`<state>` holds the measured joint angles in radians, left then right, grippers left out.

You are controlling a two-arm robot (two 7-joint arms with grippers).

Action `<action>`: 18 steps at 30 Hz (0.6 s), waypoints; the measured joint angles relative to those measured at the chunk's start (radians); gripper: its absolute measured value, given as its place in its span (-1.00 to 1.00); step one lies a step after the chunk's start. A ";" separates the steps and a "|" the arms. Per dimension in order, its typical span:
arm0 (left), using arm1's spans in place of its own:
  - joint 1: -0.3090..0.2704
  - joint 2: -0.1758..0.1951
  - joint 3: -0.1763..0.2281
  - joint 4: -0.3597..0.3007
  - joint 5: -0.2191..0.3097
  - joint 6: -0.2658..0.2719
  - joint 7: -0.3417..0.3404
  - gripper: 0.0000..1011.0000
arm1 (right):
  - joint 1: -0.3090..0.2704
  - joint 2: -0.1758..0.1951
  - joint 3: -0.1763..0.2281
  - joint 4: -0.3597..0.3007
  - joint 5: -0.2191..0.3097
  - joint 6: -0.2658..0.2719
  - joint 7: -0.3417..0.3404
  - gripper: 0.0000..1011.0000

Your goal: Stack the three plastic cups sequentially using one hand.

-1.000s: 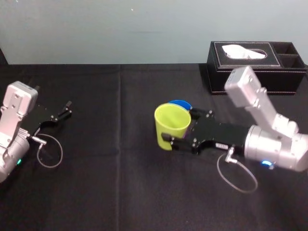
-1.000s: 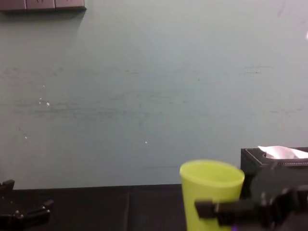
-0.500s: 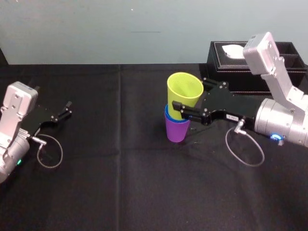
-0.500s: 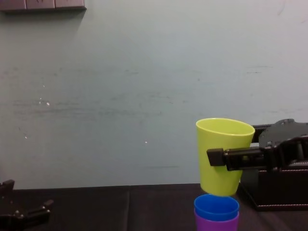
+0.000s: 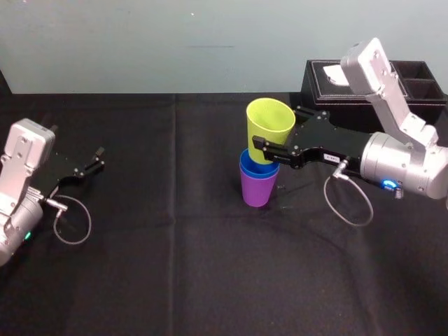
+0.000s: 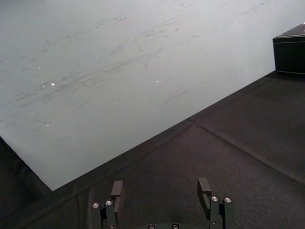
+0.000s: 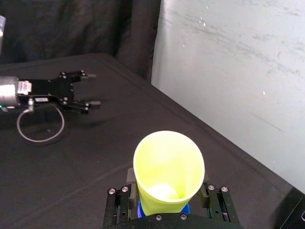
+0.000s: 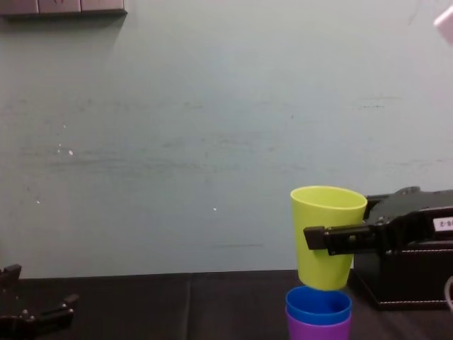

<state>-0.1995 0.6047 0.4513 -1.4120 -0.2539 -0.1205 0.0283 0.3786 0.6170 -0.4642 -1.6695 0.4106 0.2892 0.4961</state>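
- Right now the right gripper (image 5: 274, 140) reaches in from the robot's right, its thin fingers closed on the yellow-green cup (image 5: 269, 120), one on each side of the wall about halfway up.
- That cup is off the table, mouth up and slightly tilted, directly over the other two. Its base sits right at the blue cup's (image 5: 257, 170) mouth, and I cannot tell if they touch.
- Three cups in all, one of each colour. The blue one is nested in the purple cup (image 5: 256, 190), which stands upright on the black tablecloth (image 5: 175, 266) near the table's middle.
- Two grippers: the left gripper (image 5: 100, 158) lies parked at the far left, fingers spread apart with nothing between them.
- One black tissue box (image 5: 325, 98) stands behind the right arm, partly covered by it.
- Only the blue cup's rim band shows. The chest view cuts off the purple cup's lower part, and the gripper's far finger is hidden behind the yellow-green cup in the head view.
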 joint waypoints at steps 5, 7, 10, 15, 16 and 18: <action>0.000 0.000 0.000 0.000 0.000 0.000 0.000 1.00 | 0.024 -0.019 -0.015 0.051 -0.007 -0.001 0.010 0.45; 0.000 0.000 0.000 0.000 0.000 0.000 0.000 1.00 | 0.029 -0.023 -0.018 0.064 -0.009 -0.002 0.014 0.45; 0.000 0.000 0.000 0.000 0.000 0.000 0.000 1.00 | 0.037 -0.030 -0.025 0.083 -0.013 -0.003 0.018 0.45; 0.000 0.000 0.000 0.000 0.000 0.000 0.000 1.00 | 0.046 -0.038 -0.032 0.110 -0.018 -0.007 0.025 0.45; 0.000 0.000 0.000 0.000 0.000 0.000 0.000 1.00 | 0.047 -0.039 -0.033 0.113 -0.018 -0.008 0.026 0.45; 0.000 0.000 0.000 0.000 0.000 0.000 0.000 1.00 | 0.049 -0.041 -0.035 0.120 -0.018 -0.011 0.031 0.45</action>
<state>-0.1995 0.6047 0.4514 -1.4120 -0.2539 -0.1205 0.0283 0.4274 0.5759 -0.4987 -1.5497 0.3921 0.2782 0.5266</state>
